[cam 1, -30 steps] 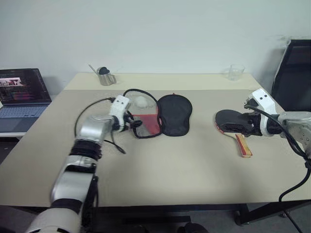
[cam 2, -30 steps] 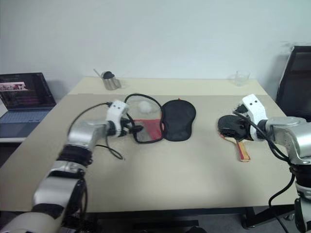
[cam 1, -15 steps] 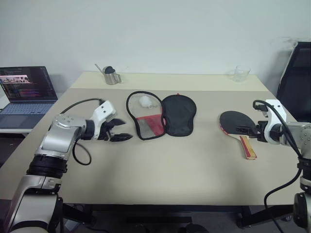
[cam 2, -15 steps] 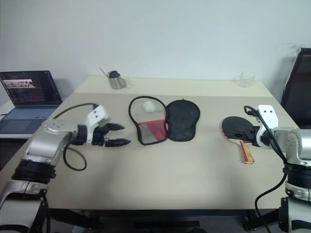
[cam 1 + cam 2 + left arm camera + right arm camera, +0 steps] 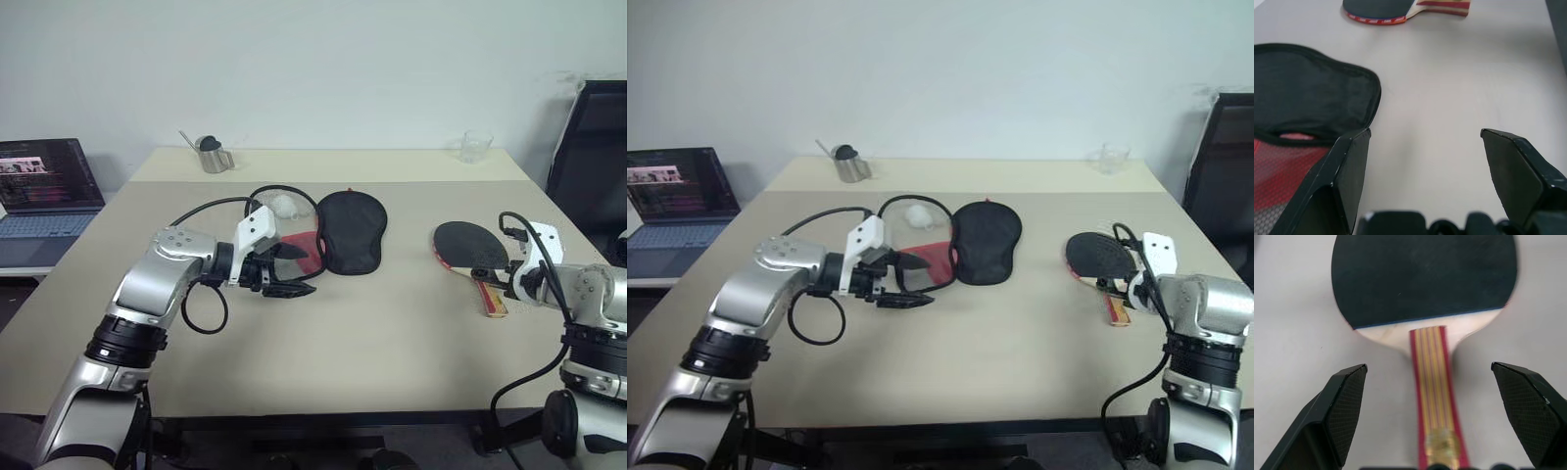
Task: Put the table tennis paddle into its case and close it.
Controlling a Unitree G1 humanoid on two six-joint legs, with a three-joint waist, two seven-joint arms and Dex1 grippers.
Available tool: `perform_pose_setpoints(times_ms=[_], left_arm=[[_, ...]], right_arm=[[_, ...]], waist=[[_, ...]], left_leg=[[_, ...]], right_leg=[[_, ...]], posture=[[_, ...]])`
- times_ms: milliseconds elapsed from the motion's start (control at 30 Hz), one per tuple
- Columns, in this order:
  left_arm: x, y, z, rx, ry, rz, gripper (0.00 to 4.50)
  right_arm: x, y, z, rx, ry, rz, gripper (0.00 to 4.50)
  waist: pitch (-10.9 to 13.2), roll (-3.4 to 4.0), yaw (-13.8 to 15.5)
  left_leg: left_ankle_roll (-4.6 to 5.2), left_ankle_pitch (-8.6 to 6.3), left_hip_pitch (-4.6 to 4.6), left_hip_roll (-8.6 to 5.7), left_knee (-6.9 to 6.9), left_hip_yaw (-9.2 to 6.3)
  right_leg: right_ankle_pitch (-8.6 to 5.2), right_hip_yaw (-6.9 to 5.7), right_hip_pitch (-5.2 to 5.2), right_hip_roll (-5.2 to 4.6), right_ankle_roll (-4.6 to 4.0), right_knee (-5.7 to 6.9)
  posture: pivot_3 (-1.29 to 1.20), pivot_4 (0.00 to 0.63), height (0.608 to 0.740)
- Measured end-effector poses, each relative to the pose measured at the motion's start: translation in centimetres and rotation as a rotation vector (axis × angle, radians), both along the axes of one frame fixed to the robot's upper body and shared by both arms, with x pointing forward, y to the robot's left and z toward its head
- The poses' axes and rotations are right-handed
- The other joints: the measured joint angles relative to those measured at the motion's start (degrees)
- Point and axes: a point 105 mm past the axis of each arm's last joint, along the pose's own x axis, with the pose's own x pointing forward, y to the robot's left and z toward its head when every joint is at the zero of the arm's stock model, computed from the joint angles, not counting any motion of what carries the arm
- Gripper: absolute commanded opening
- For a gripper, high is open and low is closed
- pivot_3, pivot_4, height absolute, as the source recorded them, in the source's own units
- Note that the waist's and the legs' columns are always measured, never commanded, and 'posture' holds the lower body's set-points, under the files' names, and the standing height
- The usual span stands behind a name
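Closing the right gripper (image 5: 1430, 421), fingers apart astride the table tennis paddle (image 5: 471, 247) handle, may skid it; left gripper (image 5: 290, 271) gapes empty beside the case (image 5: 351, 229).

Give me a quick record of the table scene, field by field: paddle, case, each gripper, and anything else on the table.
paddle: black-faced table tennis paddle with striped wooden handle, flat on the beige table, outside the case
case: black fabric zip cover with red mesh half, lying open, small white ball on it
left gripper: jaws open, at the case's red half
right gripper: jaws open, straddling the paddle handle
other: metal cup, clear glass
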Motion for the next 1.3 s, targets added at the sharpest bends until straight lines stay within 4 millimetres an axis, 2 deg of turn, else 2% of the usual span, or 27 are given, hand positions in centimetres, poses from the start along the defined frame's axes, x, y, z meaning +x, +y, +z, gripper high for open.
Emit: perform_pose_setpoints(times_ms=[133,233,267,333,600,867,967,1067,1200,1267,1300], left_arm=[[0.1,0.0,0.0,0.000,-0.002,0.005,3.92],[0.1,0.1,-0.2,0.000,0.002,0.010,3.92],[0.0,0.1,-0.4,0.001,0.006,0.013,3.94],[0.0,0.2,-0.5,0.002,0.009,0.015,3.95],[0.1,0.2,-0.5,0.003,0.005,0.019,3.95],[0.2,0.5,-0.4,0.015,-0.016,0.031,3.95],[0.3,0.8,-0.4,0.025,-0.019,0.041,3.95],[0.4,1.7,-0.6,0.041,-0.012,0.070,3.95],[0.4,2.5,-0.8,0.047,-0.006,0.098,3.95],[0.4,2.7,-1.0,0.045,-0.004,0.111,3.95],[0.4,2.8,-1.1,0.045,-0.003,0.118,3.95]], right_arm=[[0.2,0.7,-2.3,-0.014,0.042,0.000,4.50],[0.6,0.6,-2.6,-0.033,0.023,-0.007,4.50],[0.7,0.5,-2.7,-0.039,0.017,-0.008,4.31],[0.9,0.4,-3.0,-0.063,0.017,-0.011,3.87],[1.3,-0.1,-3.1,-0.100,0.007,-0.021,1.12],[1.9,1.0,-2.4,-0.082,-0.005,-0.005,1.06],[2.2,2.5,-1.2,-0.061,-0.033,0.032,1.06],[3.1,4.4,1.4,-0.045,-0.098,0.069,1.06],[4.5,8.8,6.8,-0.006,-0.251,0.141,1.06],[5.0,10.9,8.3,0.021,-0.299,0.180,1.06],[5.2,11.7,8.4,0.033,-0.307,0.193,1.06]], waist=[[0.0,0.00,0.1],[0.0,-0.06,0.0],[0.0,-0.08,0.0],[-0.1,-0.15,0.0],[-0.1,-0.20,-0.4],[-0.1,-0.18,-0.9],[-0.1,-0.17,-0.9],[-0.1,-0.12,-1.0],[-0.1,-0.12,-1.1],[-0.1,-0.12,-1.0],[-0.1,-0.12,-0.9]], left_leg=[[0.00,0.00,-0.03,-0.02,0.00,0.04],[0.00,0.00,0.00,-0.02,0.03,0.03],[0.00,0.00,0.04,-0.02,0.04,0.02],[0.01,0.01,0.06,-0.02,0.07,-0.02],[0.02,0.01,0.10,0.00,0.03,-0.02],[0.03,0.01,0.08,0.01,-0.03,-0.01],[0.03,0.01,-0.02,0.02,-0.10,0.00],[0.03,0.01,-0.03,0.02,-0.11,-0.01],[0.03,0.01,-0.04,0.06,-0.12,-0.01],[0.03,0.01,-0.05,0.06,-0.13,0.00],[0.03,0.01,-0.06,0.06,-0.13,0.01]], right_leg=[[0.00,0.03,0.00,-0.03,0.00,-0.05],[0.01,0.02,0.05,-0.03,0.02,-0.04],[0.02,0.02,0.10,-0.03,0.03,-0.04],[0.02,0.01,0.15,-0.03,0.04,-0.03],[0.02,0.07,0.17,0.01,0.03,-0.03],[0.02,0.13,0.05,0.01,0.02,-0.01],[0.01,0.21,-0.11,0.02,0.00,0.00],[0.00,0.27,-0.17,0.04,0.00,0.01],[0.00,0.21,-0.17,0.04,-0.01,-0.01],[0.00,0.17,-0.15,0.03,-0.01,-0.03],[0.00,0.17,-0.15,0.03,-0.01,-0.04]], posture=[[0.00,0.150,0.740],[0.00,0.150,0.740],[0.00,0.150,0.740],[0.00,0.150,0.740],[0.00,0.150,0.740],[0.00,0.150,0.740],[0.00,0.150,0.740],[0.00,0.150,0.740],[0.00,0.150,0.740],[0.00,0.150,0.740],[0.00,0.150,0.740]])
